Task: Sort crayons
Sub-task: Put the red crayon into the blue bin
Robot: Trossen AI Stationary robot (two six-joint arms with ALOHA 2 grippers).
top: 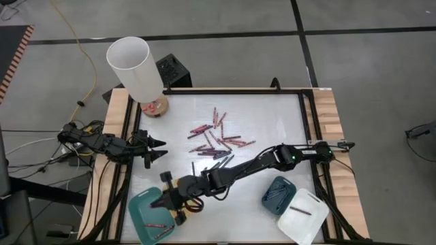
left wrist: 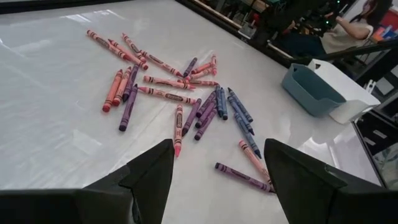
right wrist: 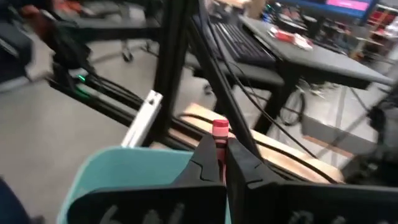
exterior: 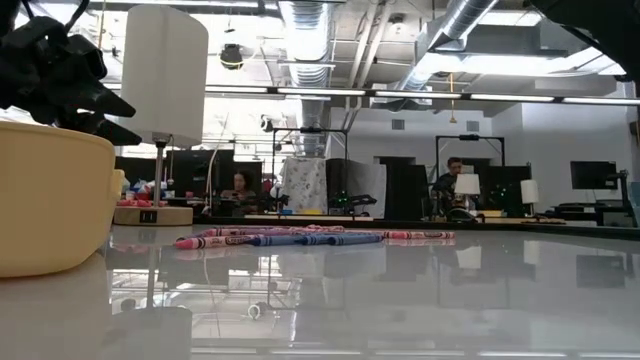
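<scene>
Several red, pink, purple and blue crayons [top: 216,139] lie loose at the table's middle; they also show in the left wrist view [left wrist: 186,99] and the low view [exterior: 310,238]. My right gripper [top: 158,201] reaches to the near left, over the teal tray [top: 142,216], and is shut on a red crayon [right wrist: 219,132]. A few red crayons [top: 158,223] lie in that tray. My left gripper [top: 162,151] is open and empty at the left side, facing the pile. My right gripper pinches the red crayon between its two fingers [right wrist: 202,163]. The crayon lies along the fingers, and its end [right wrist: 219,127] sticks out past the fingertips. The fingers point toward the table's left edge. The crayon is held clear above the teal tray [right wrist: 118,180].
A dark-blue tray [top: 278,192] and a white tray [top: 303,216] holding one crayon stand near right. A yellow tray [exterior: 50,200] stands by the teal one. A lamp with a white shade [top: 133,64] stands far left. A dark frame edges the table.
</scene>
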